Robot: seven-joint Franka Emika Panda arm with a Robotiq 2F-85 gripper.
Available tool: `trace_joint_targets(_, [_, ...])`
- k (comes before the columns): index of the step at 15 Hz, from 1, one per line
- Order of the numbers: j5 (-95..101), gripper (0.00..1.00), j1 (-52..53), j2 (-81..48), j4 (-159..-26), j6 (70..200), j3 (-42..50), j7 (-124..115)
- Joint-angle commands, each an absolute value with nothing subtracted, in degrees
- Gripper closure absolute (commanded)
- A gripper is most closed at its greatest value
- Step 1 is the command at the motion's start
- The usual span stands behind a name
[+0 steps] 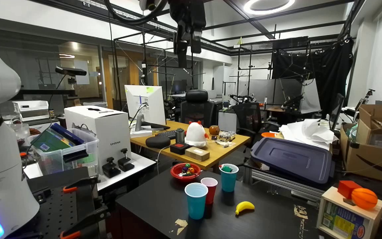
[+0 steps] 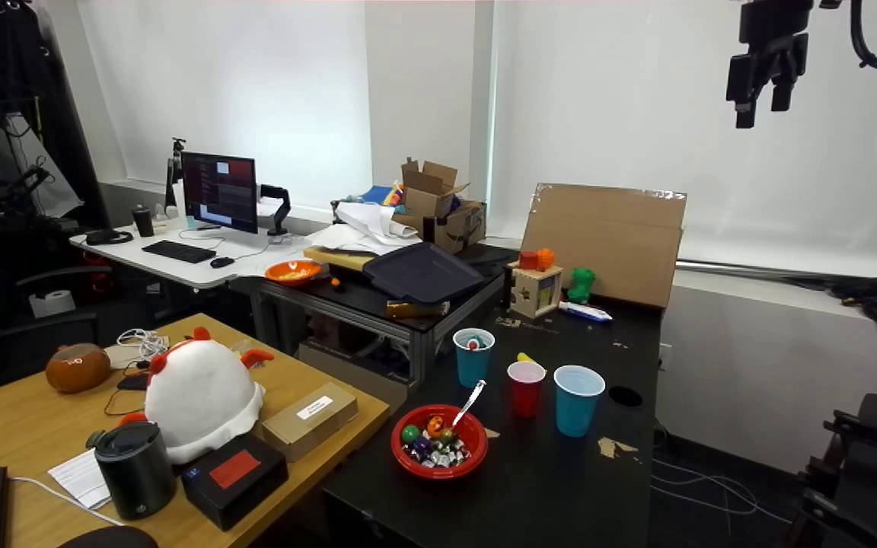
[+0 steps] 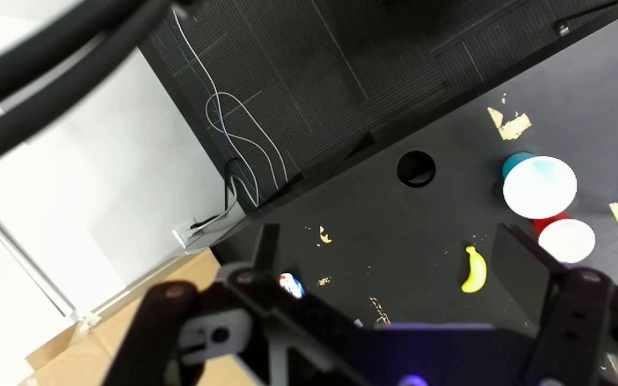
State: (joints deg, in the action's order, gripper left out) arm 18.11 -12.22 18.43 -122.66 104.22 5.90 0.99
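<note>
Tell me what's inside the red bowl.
Colored balls, including green, orange and purple ones, silvery pieces and a silvery handle sticking out. Whatever lies beneath them in the bowl is covered.

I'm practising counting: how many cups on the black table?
3: a red cup between a blue cup and a blue cup holding things; nested ones would be hidden.

In an exterior view: gripper point(image 2: 763, 110) hangs high, fingers point(image 2: 745, 113) apart. Black table point(image 2: 545, 487) holds 1 red bowl point(image 2: 438, 473) with foil-wrapped pieces point(image 2: 442, 459) and 1 spoon point(image 2: 472, 399); 1 red cup point(image 2: 526, 397) between 2 blue cups point(image 2: 578, 412); 1 banana point(image 2: 525, 357) partly hidden behind red cup; 1 wooden box point(image 2: 546, 295) under 1 red block point(image 2: 529, 260) and 1 orange ball point(image 2: 545, 259).
</note>
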Motion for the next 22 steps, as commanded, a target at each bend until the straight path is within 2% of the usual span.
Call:
trace_joint_targets(1, [18.5, 0.0, -11.1, 18.0, -122.9, 104.7, 6.8, 0.7])
trace_joint_targets(13, [8.3, 0.0, -5.6, 6.4, -121.7, 111.9, 4.2, -1.2])
trace_joint_targets(22, [8.0, 0.0, 0.7, -4.6, -119.8, 124.1, -1.2, -9.5])
